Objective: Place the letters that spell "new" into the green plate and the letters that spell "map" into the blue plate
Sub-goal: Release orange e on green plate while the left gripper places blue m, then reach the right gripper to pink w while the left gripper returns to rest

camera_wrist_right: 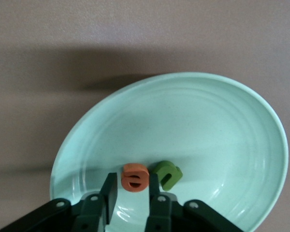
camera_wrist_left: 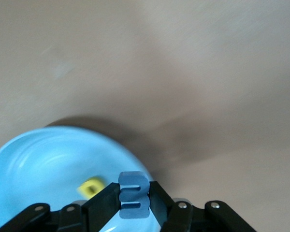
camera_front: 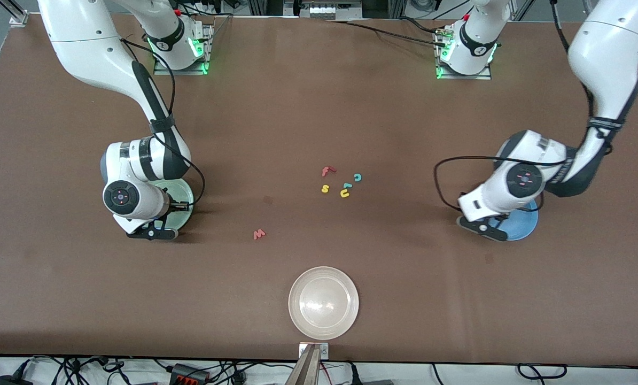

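Note:
My right gripper (camera_wrist_right: 134,186) hangs low over the green plate (camera_wrist_right: 208,125), open. The orange e (camera_wrist_right: 135,177) sits between its fingertips with a gap on one side. The dark green n (camera_wrist_right: 166,174) lies beside the e in that plate. My left gripper (camera_wrist_left: 134,191) is over the blue plate (camera_wrist_left: 38,164), shut on the blue m (camera_wrist_left: 134,195). The yellow a (camera_wrist_left: 92,187) lies in the blue plate. On the table, the pinkish-red w (camera_front: 259,233) lies alone. The teal p (camera_front: 347,185) lies in the middle cluster.
The middle cluster also holds a red f (camera_front: 327,171), a teal c (camera_front: 357,177), a yellow s (camera_front: 325,188) and a yellow u (camera_front: 344,193). A cream plate (camera_front: 324,302) stands near the table's front edge. The green plate (camera_front: 183,190) and blue plate (camera_front: 524,224) sit at opposite ends.

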